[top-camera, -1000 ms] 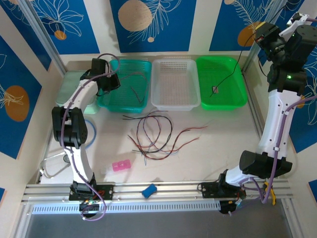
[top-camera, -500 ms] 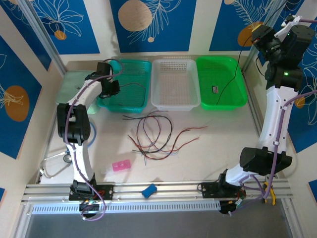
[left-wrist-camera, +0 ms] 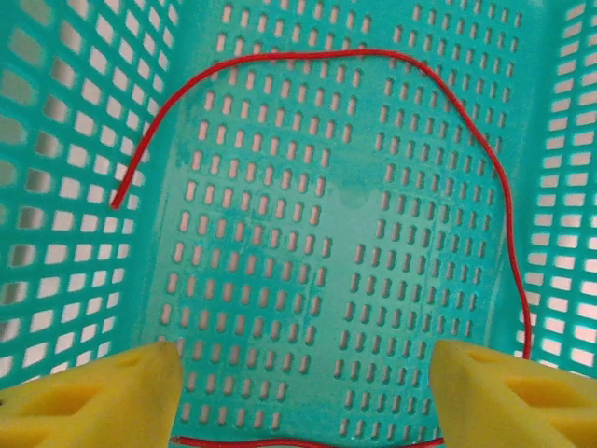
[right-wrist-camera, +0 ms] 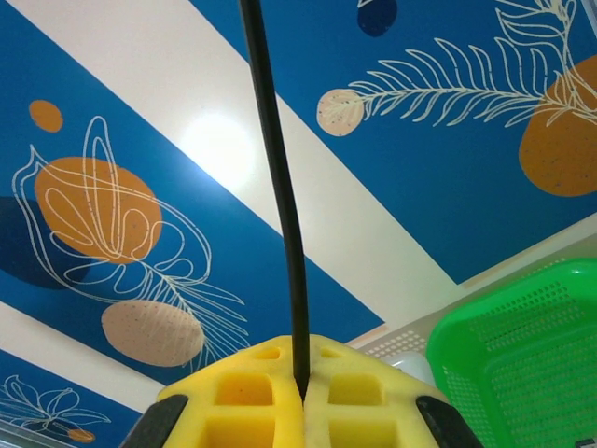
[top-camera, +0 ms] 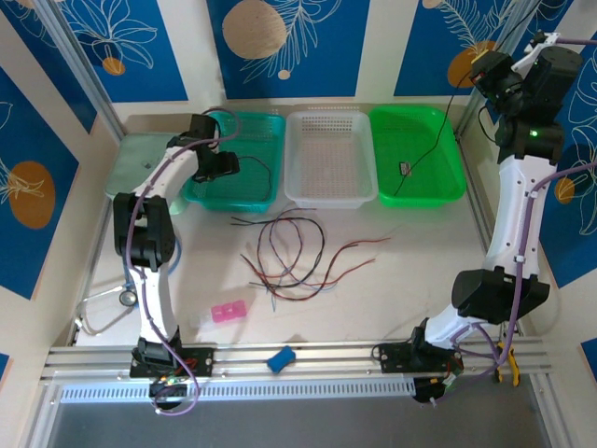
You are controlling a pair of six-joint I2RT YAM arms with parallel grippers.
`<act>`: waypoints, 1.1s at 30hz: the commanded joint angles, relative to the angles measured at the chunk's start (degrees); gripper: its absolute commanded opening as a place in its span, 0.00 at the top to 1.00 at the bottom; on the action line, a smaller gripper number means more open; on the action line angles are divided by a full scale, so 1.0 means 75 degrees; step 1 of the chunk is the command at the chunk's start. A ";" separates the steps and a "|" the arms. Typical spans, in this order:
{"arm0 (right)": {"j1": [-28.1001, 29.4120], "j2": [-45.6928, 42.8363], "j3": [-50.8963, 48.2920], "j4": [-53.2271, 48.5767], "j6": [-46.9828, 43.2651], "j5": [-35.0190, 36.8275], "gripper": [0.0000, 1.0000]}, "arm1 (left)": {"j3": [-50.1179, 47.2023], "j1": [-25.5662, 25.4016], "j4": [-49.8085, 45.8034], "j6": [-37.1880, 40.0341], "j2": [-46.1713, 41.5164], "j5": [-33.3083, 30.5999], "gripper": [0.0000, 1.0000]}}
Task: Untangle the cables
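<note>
The white basket (top-camera: 329, 159) stands in the middle of a row of three plastic baskets, all with perforated walls and rounded corners. Just in front of it, on the pale smooth table (top-camera: 420, 271), lie the cables (top-camera: 289, 257). They are very thin red, black and grey-blue wires that cross each other in loose open loops, and two red ends run out to the right.

Just beside the white basket on its left is the teal basket (top-camera: 252, 191), and the left gripper (top-camera: 224, 166) hangs over it. In the left wrist view its two yellow foam pads (left-wrist-camera: 103, 392) sit far apart at the bottom corners with nothing between them, so the jaws are spread wide. Under them a red cable (left-wrist-camera: 373, 70) lies on the slotted teal floor in a wide arch, with one end near the left wall.

Just beside the white basket on its right is the glossy green basket (top-camera: 417, 154). The right gripper (top-camera: 487, 71) is raised high beyond that basket's far right corner. In the right wrist view its porous yellow pads (right-wrist-camera: 242, 401) are pressed together on a smooth black cable (right-wrist-camera: 275, 168), which rises straight from the seam between them. In the top view this cable runs in a gentle curve to the green basket, where a small dark connector (top-camera: 406, 169) rests on the floor.
</note>
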 commanded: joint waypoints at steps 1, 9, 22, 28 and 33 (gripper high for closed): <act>0.0109 0.0184 -0.0140 -0.0068 -0.0231 0.0253 1.00 | 0.0650 -0.0055 -0.0380 0.0420 -0.0447 -0.0361 0.25; 0.0177 0.0586 0.0079 -0.0225 -0.0270 0.0184 1.00 | 0.1194 -0.0063 -0.0703 0.0545 -0.0784 -0.0359 0.13; 0.0938 0.0183 -0.1790 0.0159 -0.1010 0.1709 1.00 | 0.0736 -0.0127 -0.1188 0.0732 -0.1840 -0.0005 0.13; 0.1264 0.0438 -0.2163 -0.0452 -0.0857 0.1941 1.00 | -0.0510 -0.0120 -0.0679 0.0463 -0.2814 0.0286 0.13; 0.1553 0.0581 -0.3164 -0.0209 -0.0761 0.1930 1.00 | -0.1450 -0.0117 -0.0330 0.0473 -0.3425 0.0312 0.13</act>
